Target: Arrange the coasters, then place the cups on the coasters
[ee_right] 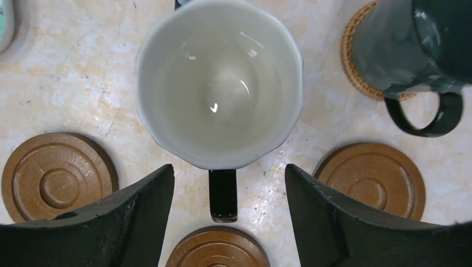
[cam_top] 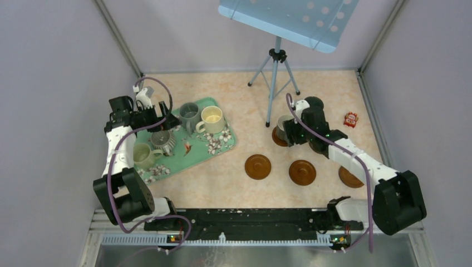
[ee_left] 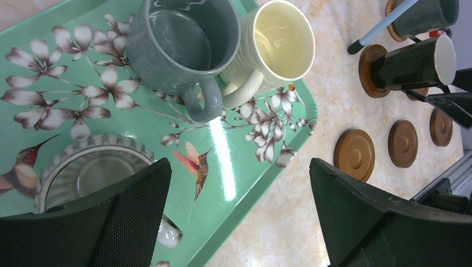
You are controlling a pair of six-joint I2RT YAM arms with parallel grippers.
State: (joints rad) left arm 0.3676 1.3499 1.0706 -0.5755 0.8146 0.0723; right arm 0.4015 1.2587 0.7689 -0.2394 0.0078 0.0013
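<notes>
Now the dark mug (ee_right: pixel 220 83) sits on a coaster (ee_left: pixel 365 69), right jaws parted.

So the tabletop (cam_top: pixel 222 178) was that beige marble-look stuff. Three bare brown coasters (ee_right: pixel 55 181) lay around the right hand (ee_right: pixel 229 177): one either side, one just behind it. A woven-looking coaster (ee_right: pixel 349 61) lay ahead to its right. Green floral tray (cam_top: pixel 181 158) sat well off to its left, small red packet (cam_top: pixel 350 119) off to its right, tripod (cam_top: pixel 274 78) feet beyond it.
</notes>
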